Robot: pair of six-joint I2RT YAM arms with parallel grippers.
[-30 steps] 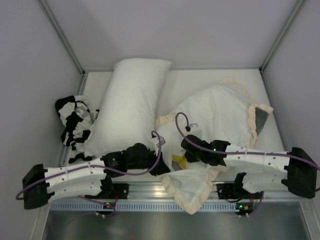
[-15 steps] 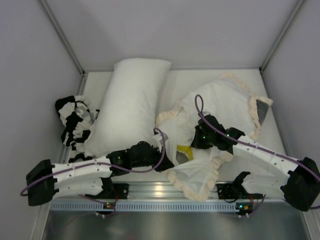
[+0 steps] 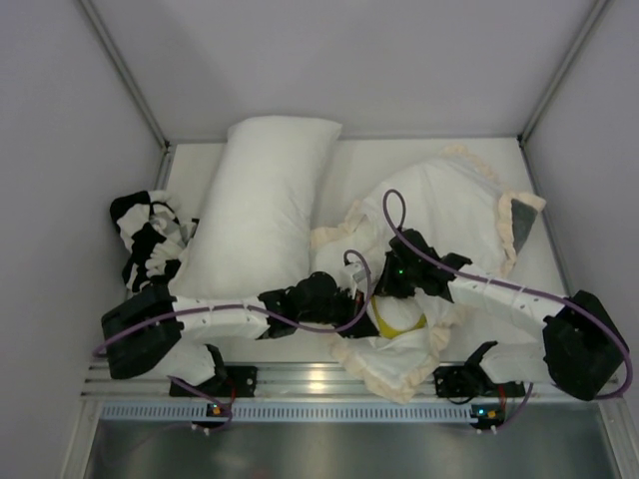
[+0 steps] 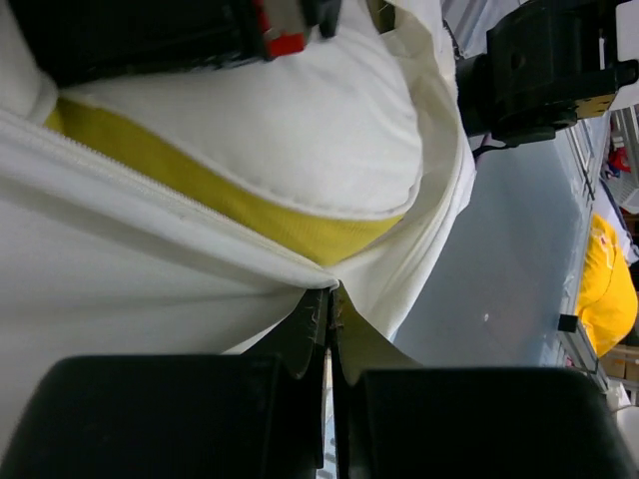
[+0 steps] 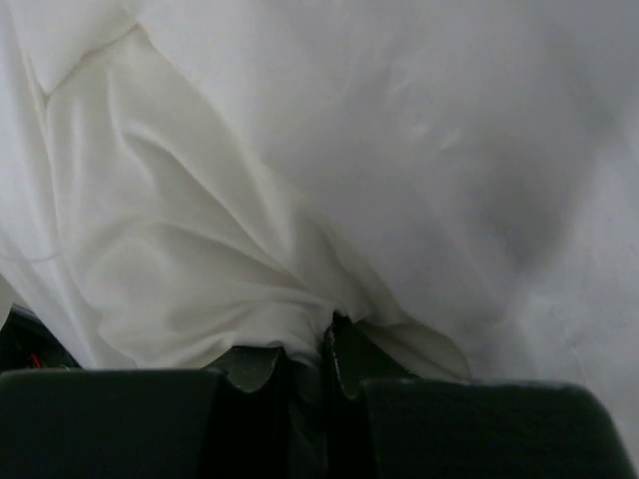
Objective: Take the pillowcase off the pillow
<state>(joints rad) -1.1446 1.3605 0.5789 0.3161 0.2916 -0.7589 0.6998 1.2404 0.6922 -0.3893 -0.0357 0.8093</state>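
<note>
Pillowcase (image 3: pixel 449 205), white side out with a cream frill, lies bulging at the centre-right of the desk (image 3: pixel 364 165). Its lower end is bunched between the two arms. Left gripper (image 4: pixel 327 317) is clenched on its hem, just beside a yellow strip (image 4: pixel 250 215). Right gripper (image 5: pixel 329 344) is clenched on a fold of white cloth (image 5: pixel 200 259); whether that is the same cover I cannot tell. A long white pillow (image 3: pixel 255 205) lies at upper left.
</note>
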